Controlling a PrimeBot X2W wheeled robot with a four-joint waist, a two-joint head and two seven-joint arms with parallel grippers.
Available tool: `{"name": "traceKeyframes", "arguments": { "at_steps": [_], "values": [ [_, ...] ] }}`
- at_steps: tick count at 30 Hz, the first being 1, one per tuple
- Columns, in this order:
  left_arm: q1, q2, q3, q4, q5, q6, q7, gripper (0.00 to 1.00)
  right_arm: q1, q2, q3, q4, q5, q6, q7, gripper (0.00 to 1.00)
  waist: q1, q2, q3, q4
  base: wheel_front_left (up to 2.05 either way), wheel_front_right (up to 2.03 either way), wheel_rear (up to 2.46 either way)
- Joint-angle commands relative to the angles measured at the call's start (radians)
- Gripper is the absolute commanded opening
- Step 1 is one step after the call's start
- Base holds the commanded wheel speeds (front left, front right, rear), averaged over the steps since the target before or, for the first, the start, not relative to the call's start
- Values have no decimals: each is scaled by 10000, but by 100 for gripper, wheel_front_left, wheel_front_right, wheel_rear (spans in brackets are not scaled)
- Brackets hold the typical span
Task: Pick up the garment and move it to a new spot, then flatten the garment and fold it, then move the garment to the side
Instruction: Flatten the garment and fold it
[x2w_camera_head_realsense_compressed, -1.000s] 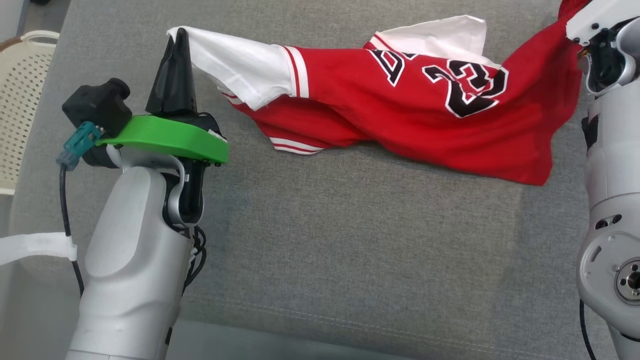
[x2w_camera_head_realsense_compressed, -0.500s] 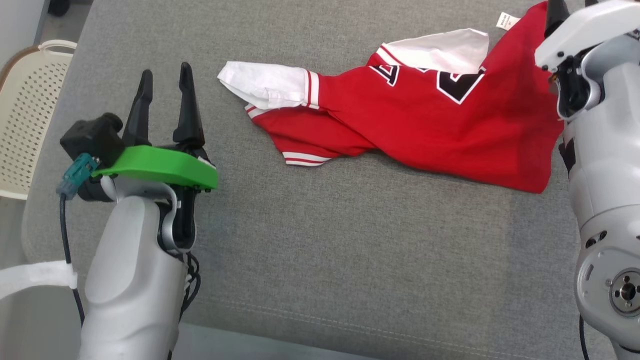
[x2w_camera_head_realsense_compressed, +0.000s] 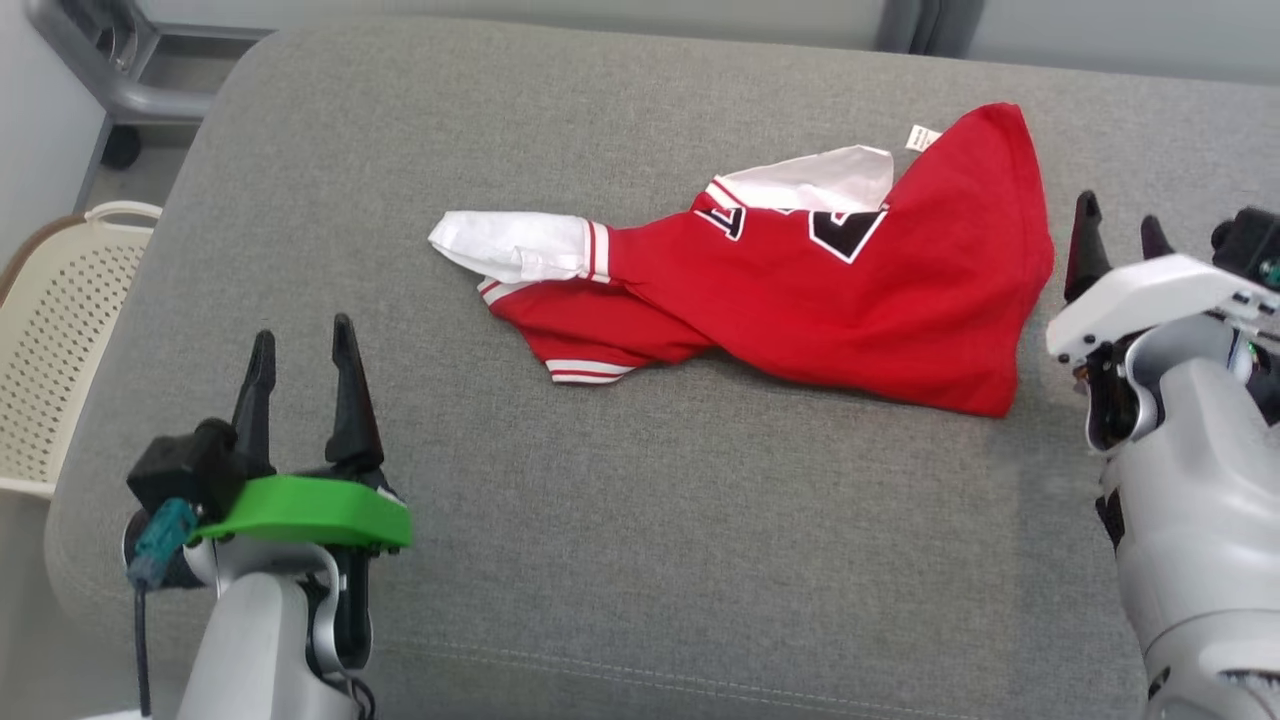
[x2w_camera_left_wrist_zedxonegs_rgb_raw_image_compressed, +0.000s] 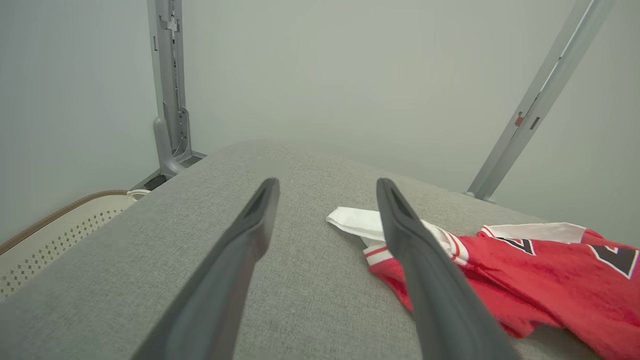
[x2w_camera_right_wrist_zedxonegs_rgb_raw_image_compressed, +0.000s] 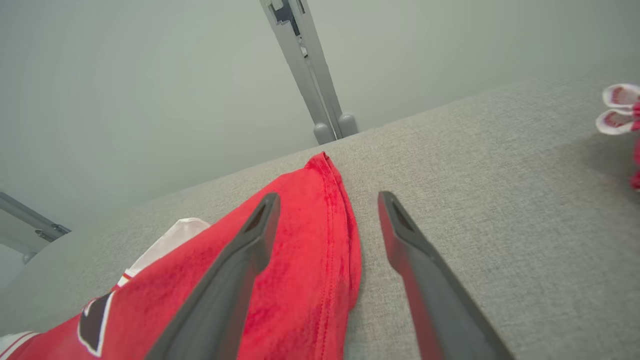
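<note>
Garment (x2w_camera_head_realsense_compressed: 820, 300) is lying loose in a rumpled heap on the grey padded tabletop (x2w_camera_head_realsense_compressed: 640, 520), red jersey type thing with black and white numbers.

Closest to the camera, the left pincer (x2w_camera_head_realsense_compressed: 302, 328) is over the near left part of the tabletop, fingers spread wide with just grey fabric between them. A cream perforated basket (x2w_camera_head_realsense_compressed: 50, 330) sits off to its left, past the tabletop edge.

The garment's white sleeve (x2w_camera_head_realsense_compressed: 510, 245) is ahead of that pincer and to its right, well apart from the fingertips.

The right pincer (x2w_camera_head_realsense_compressed: 1117, 210) is spread wide too. The red edge of the garment lies just to its left. From its wrist camera the cloth's edge runs up between the two fingers, but the left finger is higher than the cloth and not touching it.

Further out, a little white tag (x2w_camera_head_realsense_compressed: 921, 137) sticks out at the garment's far corner, and grey metal frame posts (x2w_camera_head_realsense_compressed: 120, 80) stand beyond the tabletop's far edge.
</note>
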Motion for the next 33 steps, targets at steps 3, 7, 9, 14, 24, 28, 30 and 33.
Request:
{"name": "traceKeyframes", "arguments": {
  "at_steps": [3, 7, 9, 14, 24, 28, 30, 33],
  "values": [
    [857, 14, 38, -280, 234, 137, 0, 100, 1045, 169, 262, -633, 403, -2, -319, 100, 0, 0, -839, -323, 0, 0, 0],
    [1718, 14, 28, -697, 404, 344, 0, 100, 2344, 352, 531, -1529, 583, -2, -535, 100, 0, 0, -1251, -399, 0, 0, 0],
    [2098, 14, 53, -945, 500, 462, 0, 100, 2957, 448, 588, -1986, 573, -2, -590, 100, 0, 0, -1429, -430, 0, 0, 0],
    [3181, 13, -4, -1659, 867, 712, 0, 100, 4631, 586, 512, -3156, 723, -2, -551, 100, 0, 0, -1918, -443, 0, 0, 0],
    [4520, 13, 113, -2547, 1469, 658, 1, 100, 6694, 596, 1269, -4084, 916, -2, -651, 100, 0, 0, -2319, -352, 0, 0, 0],
    [4694, 13, 106, -2647, 1502, 640, 1, 100, 6941, 598, 1357, -4155, 945, -2, -595, 100, 0, 0, -2346, -298, 0, 0, 0],
    [4710, 13, 96, -2684, 1501, 665, -1, 100, 7000, 599, 1396, -4178, 1038, -2, -571, 100, 0, 0, -2352, -250, 0, 0, 0],
    [4670, 11, 63, -2727, 1539, 659, 1, 100, 6928, 598, 1470, -4204, 1060, -2, -495, 100, 0, 0, -2347, -190, 0, 0, 0]
  ]
}}
